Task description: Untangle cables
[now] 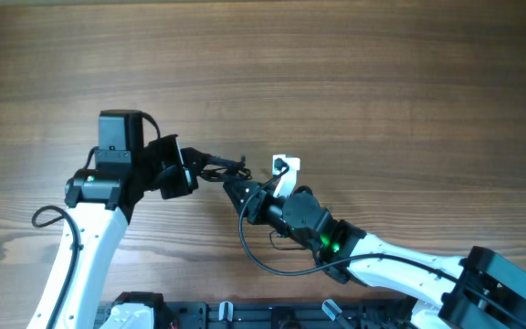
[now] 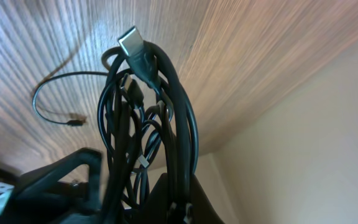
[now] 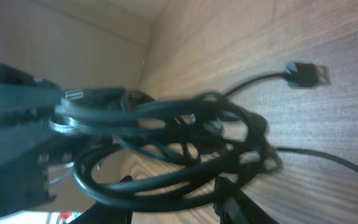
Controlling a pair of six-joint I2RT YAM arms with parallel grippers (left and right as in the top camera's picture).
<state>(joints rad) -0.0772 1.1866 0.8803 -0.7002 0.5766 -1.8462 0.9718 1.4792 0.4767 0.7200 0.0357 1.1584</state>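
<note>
Cables (image 1: 215, 165), thin black tangled cords with plugs, are hanging just nine o'clock of the brown wooden tabletop's (image 1: 382, 82) centre, with the left fingers (image 1: 183, 175) clamping them tight. The right fingers (image 1: 242, 192) are hovering at their four o'clock, grip impossible to tell.

Cables (image 2: 185, 112) black, plug (image 2: 129, 40) tip silver. Tabletop (image 1: 382, 73) brown, streaky wood grain. Left arm (image 1: 85, 247) and right arm (image 1: 400, 270) white with black joints. Green light (image 1: 327, 242) on the right one. Small white piece (image 1: 286, 166) by the cables. Wall (image 2: 316, 137) beige.
</note>
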